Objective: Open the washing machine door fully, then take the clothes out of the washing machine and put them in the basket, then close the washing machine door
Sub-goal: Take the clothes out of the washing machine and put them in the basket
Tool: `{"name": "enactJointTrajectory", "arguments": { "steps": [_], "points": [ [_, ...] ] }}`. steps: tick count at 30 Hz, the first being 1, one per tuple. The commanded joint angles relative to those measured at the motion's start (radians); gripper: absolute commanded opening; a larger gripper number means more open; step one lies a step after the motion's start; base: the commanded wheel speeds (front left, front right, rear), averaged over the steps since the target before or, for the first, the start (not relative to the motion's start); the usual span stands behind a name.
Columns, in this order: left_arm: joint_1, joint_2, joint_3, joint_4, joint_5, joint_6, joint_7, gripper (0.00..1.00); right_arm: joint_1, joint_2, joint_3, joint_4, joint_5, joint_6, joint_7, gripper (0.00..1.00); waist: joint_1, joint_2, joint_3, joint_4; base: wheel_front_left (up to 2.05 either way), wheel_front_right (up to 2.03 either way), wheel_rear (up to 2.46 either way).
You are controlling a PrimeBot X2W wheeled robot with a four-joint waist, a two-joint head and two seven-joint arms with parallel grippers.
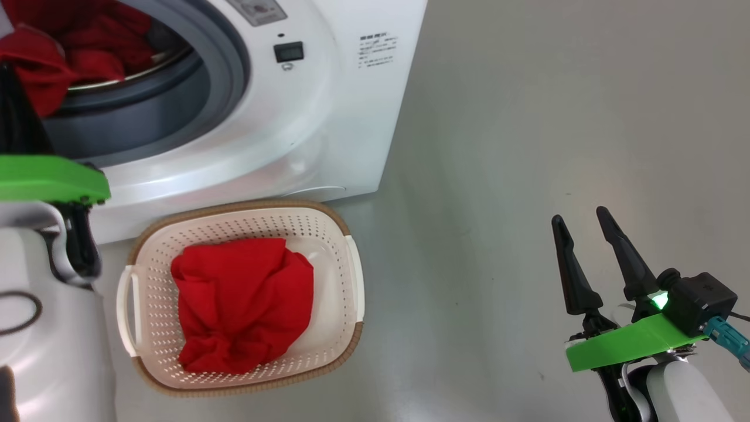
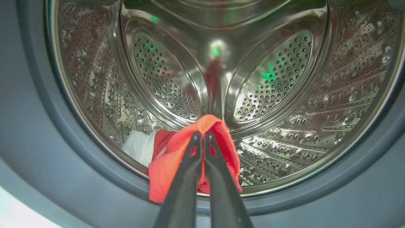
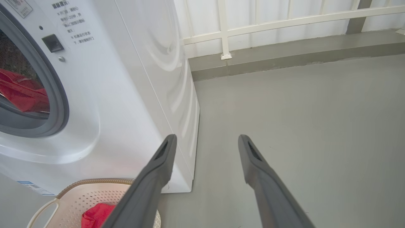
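The white washing machine (image 1: 328, 117) stands with its drum mouth uncovered; its door is out of view. My left gripper (image 2: 202, 135) is shut on a fold of the red clothes (image 2: 167, 164) at the drum's front lip, with a white panel (image 2: 140, 147) beside it. Red clothes (image 1: 70, 53) hang over the grey gasket (image 1: 228, 76) in the head view. The cream basket (image 1: 351, 275) sits on the floor before the machine with a red garment (image 1: 243, 302) in it. My right gripper (image 1: 583, 225) hovers open over bare floor, far right of the basket.
Grey floor (image 1: 556, 117) stretches to the right of the machine. A low grey kerb with a white railing (image 3: 284, 22) runs behind it. My left forearm with its green plate (image 1: 53, 179) stands just left of the basket.
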Motion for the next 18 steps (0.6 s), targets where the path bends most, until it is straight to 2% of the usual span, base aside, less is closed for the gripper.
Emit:
{"name": "enactJointTrajectory", "arguments": {
  "steps": [1, 8, 18],
  "points": [
    [0.039, 0.026, 0.032, -0.047, -0.002, -0.015, -0.008, 0.00, 0.017, -0.013, 0.017, -0.020, -0.003, 0.005, -0.006, 1.00, 0.0000, 0.0000, -0.010, 0.010, 0.00, 0.00, 0.00],
    [0.132, -0.015, 0.089, -0.188, -0.014, -0.061, -0.008, 0.00, 0.022, -0.013, 0.006, -0.022, -0.003, 0.005, -0.006, 1.00, 0.0000, 0.0000, -0.019, 0.025, 0.00, 0.00, 0.00],
    [0.279, -0.020, 0.047, -0.382, -0.110, -0.078, -0.008, 0.00, 0.025, -0.014, -0.004, -0.027, -0.004, 0.005, -0.006, 1.00, 0.0000, 0.0000, -0.022, 0.036, 0.00, 0.00, 0.00]
  ]
}}
